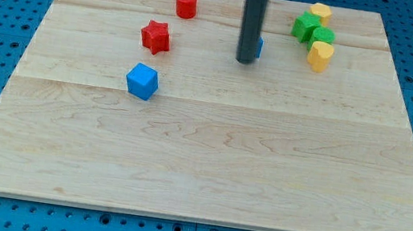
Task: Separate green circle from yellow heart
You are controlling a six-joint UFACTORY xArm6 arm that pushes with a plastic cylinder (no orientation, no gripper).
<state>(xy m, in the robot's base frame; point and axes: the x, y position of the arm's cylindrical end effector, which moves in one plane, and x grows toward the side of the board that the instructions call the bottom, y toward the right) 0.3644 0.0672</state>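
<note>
My tip (245,61) rests on the board in the upper centre of the frame; it is a bare rod, holding nothing. A blue block (258,47) shows just behind it. The green circle (322,36) lies to the tip's upper right, touching the yellow heart (320,55) below it.

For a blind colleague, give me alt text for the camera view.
My tip rests on a wooden board, left of a cluster holding the green circle and yellow heart; a blue block hides behind the rod.
</note>
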